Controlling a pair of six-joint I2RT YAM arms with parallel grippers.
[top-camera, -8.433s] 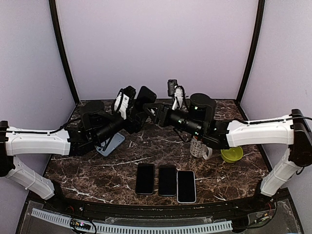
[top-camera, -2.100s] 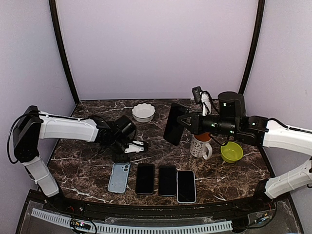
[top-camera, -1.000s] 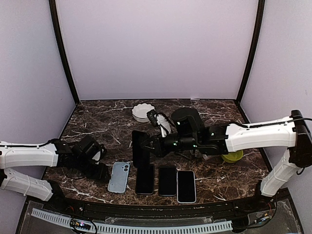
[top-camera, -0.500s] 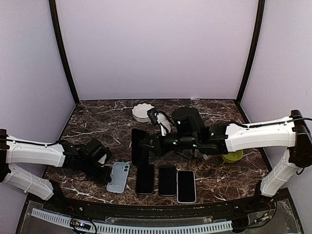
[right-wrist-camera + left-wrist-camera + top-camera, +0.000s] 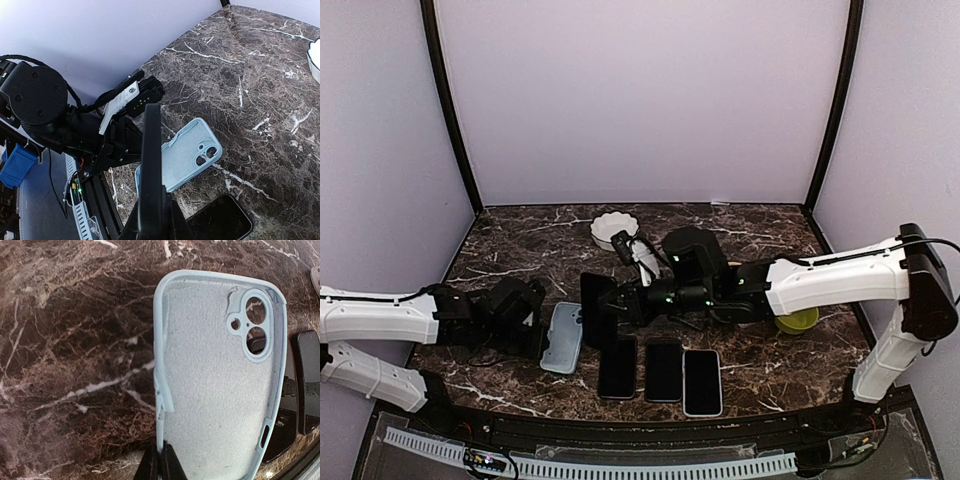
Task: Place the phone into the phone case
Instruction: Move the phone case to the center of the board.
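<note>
The light blue phone case (image 5: 563, 337) lies open side up, left of a row of phones, its near long edge raised a little. My left gripper (image 5: 542, 340) is shut on that side wall; in the left wrist view the fingertips (image 5: 160, 466) pinch the rim of the case (image 5: 220, 380). The black phone (image 5: 597, 309) stands upright on edge, just right of and above the case, and my right gripper (image 5: 623, 300) is shut on it. The right wrist view has the phone (image 5: 151, 165) edge-on over the case (image 5: 186, 159).
Three dark phones (image 5: 618, 366) (image 5: 663, 369) (image 5: 702, 382) lie side by side near the front edge. A white bowl (image 5: 613, 231) sits at the back. A yellow-green bowl (image 5: 797, 320) is behind the right arm. The two arms nearly meet over the case.
My left gripper closed on the case's side wall and the case shifted back and tilted. The right arm carried the phone a little left, toward the case.
</note>
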